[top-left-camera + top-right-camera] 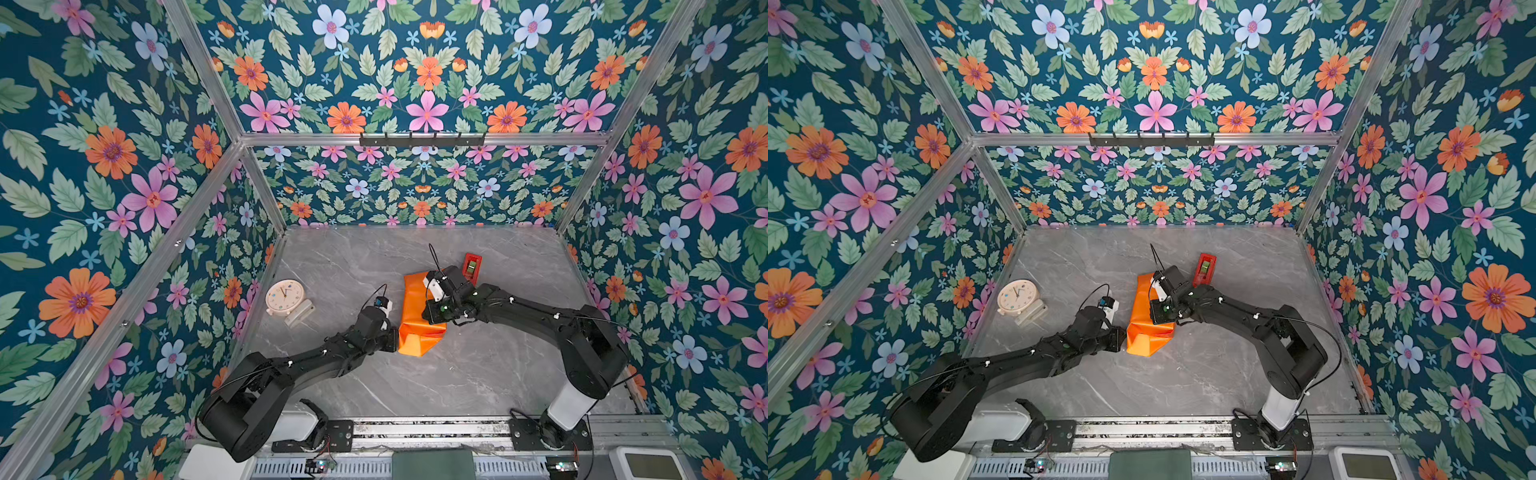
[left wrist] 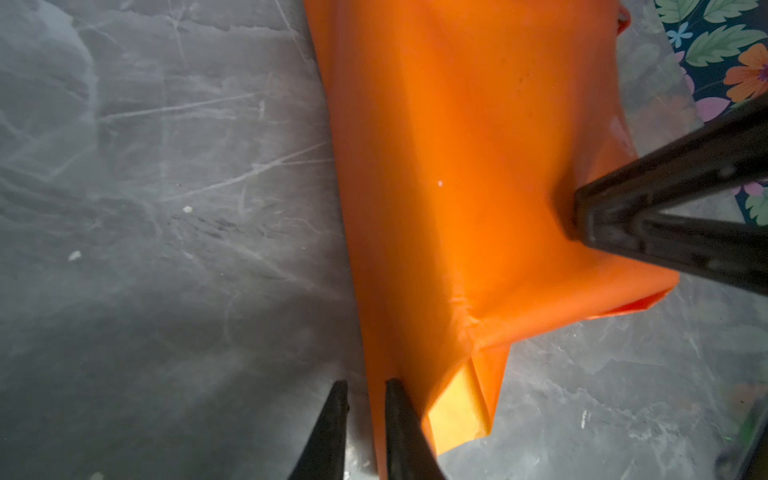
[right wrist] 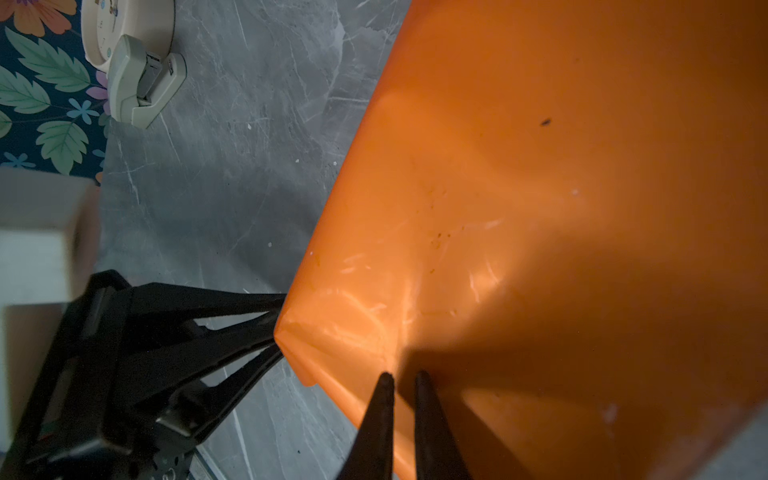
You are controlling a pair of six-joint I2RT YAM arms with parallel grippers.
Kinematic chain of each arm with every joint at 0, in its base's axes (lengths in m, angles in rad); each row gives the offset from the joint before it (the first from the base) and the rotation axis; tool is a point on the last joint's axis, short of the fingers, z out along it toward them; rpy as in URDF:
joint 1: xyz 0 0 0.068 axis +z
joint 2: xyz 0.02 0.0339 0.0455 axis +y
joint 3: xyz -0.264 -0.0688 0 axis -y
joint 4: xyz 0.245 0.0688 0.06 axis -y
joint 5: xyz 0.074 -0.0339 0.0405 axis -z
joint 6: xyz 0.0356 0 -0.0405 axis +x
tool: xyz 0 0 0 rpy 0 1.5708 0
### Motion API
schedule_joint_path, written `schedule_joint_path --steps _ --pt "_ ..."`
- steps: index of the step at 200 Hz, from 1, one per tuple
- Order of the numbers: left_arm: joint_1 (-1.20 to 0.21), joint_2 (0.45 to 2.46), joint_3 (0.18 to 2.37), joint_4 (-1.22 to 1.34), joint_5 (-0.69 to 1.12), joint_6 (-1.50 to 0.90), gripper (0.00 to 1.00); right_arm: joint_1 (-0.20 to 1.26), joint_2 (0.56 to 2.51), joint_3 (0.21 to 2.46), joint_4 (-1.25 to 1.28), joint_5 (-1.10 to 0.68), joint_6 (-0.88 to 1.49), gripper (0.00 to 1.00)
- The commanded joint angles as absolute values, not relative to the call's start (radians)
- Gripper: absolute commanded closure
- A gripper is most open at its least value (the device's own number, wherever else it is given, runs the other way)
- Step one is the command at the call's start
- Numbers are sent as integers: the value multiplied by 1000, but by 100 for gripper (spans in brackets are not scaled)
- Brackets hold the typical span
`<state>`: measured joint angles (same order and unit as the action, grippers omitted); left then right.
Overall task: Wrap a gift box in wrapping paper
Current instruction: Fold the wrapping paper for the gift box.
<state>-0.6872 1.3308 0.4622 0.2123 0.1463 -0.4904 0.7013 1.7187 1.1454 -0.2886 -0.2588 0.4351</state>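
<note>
The wrapping paper point(image 1: 415, 307) point(image 1: 1144, 328) lies mid-table as a glossy orange bundle folded over on itself. The gift box is hidden. At the near end the paper's paler yellow side point(image 2: 457, 411) shows inside an open fold. My left gripper point(image 2: 365, 386) point(image 1: 395, 338) sits at the bundle's near left corner, jaws almost together with the paper's edge between them. My right gripper point(image 3: 404, 375) point(image 2: 579, 212) comes from the right, shut, and presses its tips down on the top of the paper point(image 3: 540, 208).
A red tape dispenser point(image 1: 472, 268) point(image 1: 1204, 268) stands just behind and to the right of the bundle, close to my right arm. A cream clock with a stapler beside it sits at the table's left edge. Floral walls enclose the grey marble table point(image 1: 457, 374).
</note>
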Motion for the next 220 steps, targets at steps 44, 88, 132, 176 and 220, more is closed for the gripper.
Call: schedule_joint_path --steps 44,88,132,176,220 --pt "-698 1322 462 253 172 -447 82 703 1727 1135 -329 -258 437 87" --pt "-709 1334 466 259 173 -430 82 704 1727 1131 -329 -256 437 87" --pt "-718 1346 476 262 179 -420 83 703 1728 1131 -329 -258 439 87" --pt "-727 1380 489 279 186 -417 82 703 1728 1127 -330 -258 440 87" --pt "-734 1404 497 305 188 -426 83 703 1733 1126 -334 -259 439 87"
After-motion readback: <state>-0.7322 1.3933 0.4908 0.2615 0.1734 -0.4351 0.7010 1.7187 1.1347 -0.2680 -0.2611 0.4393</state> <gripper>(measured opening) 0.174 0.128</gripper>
